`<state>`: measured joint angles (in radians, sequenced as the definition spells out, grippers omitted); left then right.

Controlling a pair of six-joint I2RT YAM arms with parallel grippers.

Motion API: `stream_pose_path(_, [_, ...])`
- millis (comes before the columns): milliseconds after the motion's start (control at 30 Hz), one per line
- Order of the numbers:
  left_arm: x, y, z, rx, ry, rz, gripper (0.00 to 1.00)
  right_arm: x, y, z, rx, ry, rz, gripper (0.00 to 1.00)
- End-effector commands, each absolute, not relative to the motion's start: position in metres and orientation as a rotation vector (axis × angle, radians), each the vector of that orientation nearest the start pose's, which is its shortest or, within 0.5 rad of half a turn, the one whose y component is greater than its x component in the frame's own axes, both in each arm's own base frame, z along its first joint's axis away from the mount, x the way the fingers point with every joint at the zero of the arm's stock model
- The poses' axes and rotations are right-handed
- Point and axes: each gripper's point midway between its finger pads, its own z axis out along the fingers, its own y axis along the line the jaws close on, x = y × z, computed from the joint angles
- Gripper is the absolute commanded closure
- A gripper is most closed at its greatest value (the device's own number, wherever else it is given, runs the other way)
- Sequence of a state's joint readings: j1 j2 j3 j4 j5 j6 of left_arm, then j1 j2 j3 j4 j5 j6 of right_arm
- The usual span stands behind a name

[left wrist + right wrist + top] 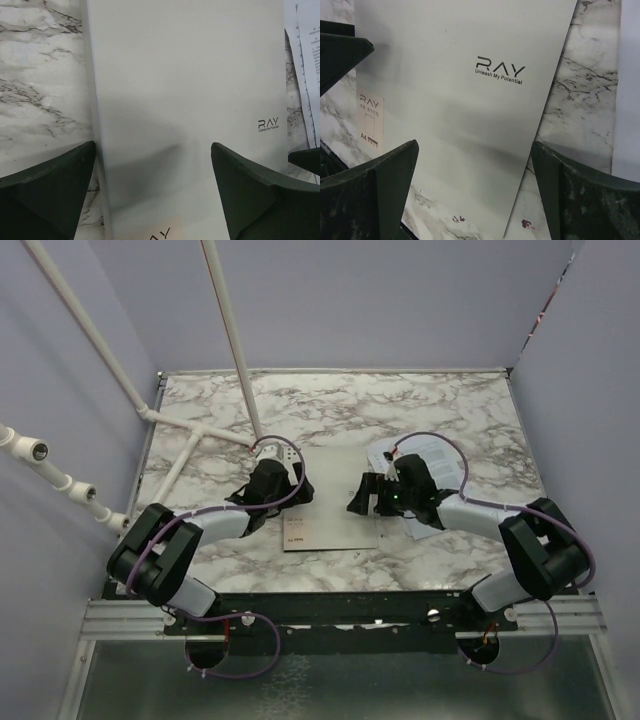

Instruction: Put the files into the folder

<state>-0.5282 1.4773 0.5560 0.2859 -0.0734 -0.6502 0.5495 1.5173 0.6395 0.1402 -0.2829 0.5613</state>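
The folder [335, 515] lies closed and flat on the marble table, grey side up, with "RAY" print and a reddish label [370, 121]. It also fills the left wrist view [190, 100] and the right wrist view [465, 100]. My left gripper [298, 490] is open over the folder's left edge [152, 145]. My right gripper [362, 496] is open over its right edge [475, 144]. Neither holds anything. The files [432, 453], white printed sheets, lie right of the folder, partly under my right arm, and show at the edge of the left wrist view [306, 75].
White pipes [230, 330] run across the back left of the table [400, 405]. Lavender walls close in the sides and back. Small reddish stains [526, 223] mark the marble by the folder's corner.
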Motion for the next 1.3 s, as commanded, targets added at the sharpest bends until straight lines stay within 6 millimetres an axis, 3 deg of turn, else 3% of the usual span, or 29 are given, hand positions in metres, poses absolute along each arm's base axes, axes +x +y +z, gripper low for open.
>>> stream_pose_path(0, [0.281, -0.218, 0.018, -0.131, 2.386, -0.639, 0.01, 0.24, 0.222, 0.015, -0.06, 2.566, 0.795, 0.0])
stream_pose_path(167, [0.266, -0.224, 0.018, -0.108, 2.388, -0.667, 0.01, 0.227, 0.216, 0.02, -0.036, 2.536, 0.832, 0.0])
stream_pose_path(400, [0.251, -0.222, 0.02, -0.17, 2.411, -0.723, 0.01, 0.219, 0.226, 0.037, -0.038, 2.459, 0.969, 0.0])
stream_pose_path(733, [0.241, -0.218, 0.014, -0.207, 2.43, -0.738, 0.01, 0.208, 0.248, 0.086, -0.08, 2.274, 1.246, 0.02])
stream_pose_path(967, [0.238, -0.215, 0.01, -0.232, 2.431, -0.733, 0.01, 0.203, 0.252, 0.122, -0.083, 2.128, 1.369, 0.02])
stream_pose_path(1267, [0.234, -0.214, 0.009, -0.27, 2.43, -0.759, 0.01, 0.205, 0.253, 0.14, -0.048, 2.043, 1.419, 0.02])
